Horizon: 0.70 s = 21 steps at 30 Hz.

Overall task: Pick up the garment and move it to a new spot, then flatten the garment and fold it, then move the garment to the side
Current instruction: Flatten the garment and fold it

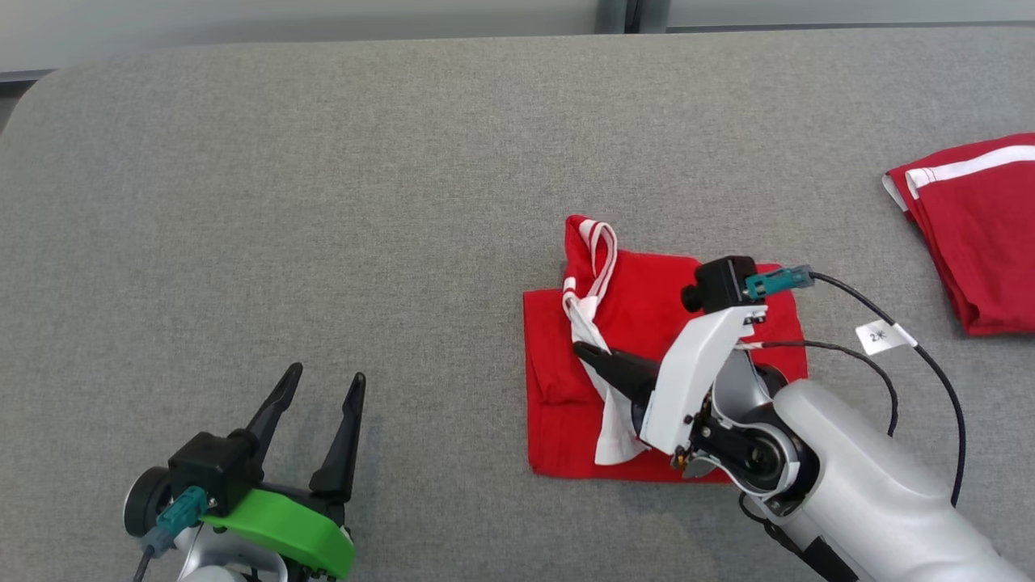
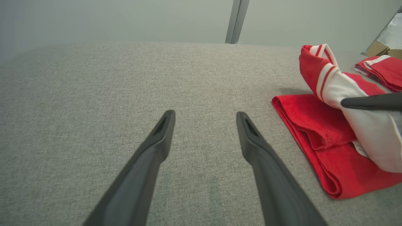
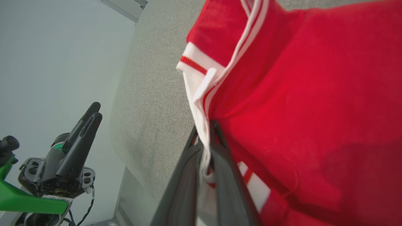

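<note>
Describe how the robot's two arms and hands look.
The left hand has two long, tapered dark fingers on a black block, with a bright green curved cover and a teal plug. The right hand has the same fingers under a white cover, a matching plug, thin black cables with a white tag, and a smooth pale grey forearm.

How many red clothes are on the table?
2. The held garment is in the right gripper, centre; the other garment sits at the table's right edge. Others may be hidden.

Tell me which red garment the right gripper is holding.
The central red garment, its white trim pinched by the right gripper; the other red garment lies apart at the table's right edge.
</note>
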{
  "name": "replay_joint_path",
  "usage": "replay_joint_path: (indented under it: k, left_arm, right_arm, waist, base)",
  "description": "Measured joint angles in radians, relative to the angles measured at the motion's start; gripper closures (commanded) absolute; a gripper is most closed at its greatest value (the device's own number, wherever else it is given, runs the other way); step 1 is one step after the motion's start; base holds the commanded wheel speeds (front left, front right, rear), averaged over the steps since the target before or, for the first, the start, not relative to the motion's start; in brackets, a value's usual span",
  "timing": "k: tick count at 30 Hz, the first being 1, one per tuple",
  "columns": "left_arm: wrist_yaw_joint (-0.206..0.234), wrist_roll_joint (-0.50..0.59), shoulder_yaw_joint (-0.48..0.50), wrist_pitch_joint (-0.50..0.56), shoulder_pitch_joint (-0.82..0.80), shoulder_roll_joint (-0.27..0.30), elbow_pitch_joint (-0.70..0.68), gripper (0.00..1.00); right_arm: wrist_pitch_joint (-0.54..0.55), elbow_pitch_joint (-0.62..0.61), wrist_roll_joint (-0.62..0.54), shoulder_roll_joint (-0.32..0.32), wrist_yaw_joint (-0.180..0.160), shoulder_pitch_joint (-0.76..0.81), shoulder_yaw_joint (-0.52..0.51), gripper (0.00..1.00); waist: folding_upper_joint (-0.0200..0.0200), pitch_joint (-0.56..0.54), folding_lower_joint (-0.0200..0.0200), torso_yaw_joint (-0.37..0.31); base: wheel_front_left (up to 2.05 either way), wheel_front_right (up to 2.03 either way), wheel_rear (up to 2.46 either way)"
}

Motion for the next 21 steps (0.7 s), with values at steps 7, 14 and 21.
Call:
replay_joint_path:
  k: [7, 14, 21]
  left_arm:
    - [0.000, 0.000, 0.011, -0.009, -0.004, 0.000, 0.012, 0.00]
    - [0.002, 0.000, 0.024, -0.013, -0.005, -0.001, 0.025, 0.00]
    - [0.002, -0.004, 0.036, -0.016, -0.005, 0.012, 0.042, 0.00]
  right_arm:
    - [0.014, 0.055, -0.025, 0.031, 0.004, -0.033, 0.056, 1.00]
    - [0.023, 0.081, -0.041, 0.049, 0.038, -0.047, 0.088, 0.00]
    - [-0.039, 0.023, -0.035, 0.094, 0.088, -0.078, 0.048, 0.00]
  waist:
    - [0.0000, 0.001, 0.0000, -0.007]
    - [0.0000, -0.002, 0.0000, -0.029]
    - [0.0000, -0.011, 0.0000, -0.053]
  base:
    - [0.00, 0.00, 0.00]
    - [0.00, 0.00, 0.00]
    - [0.00, 0.00, 0.00]
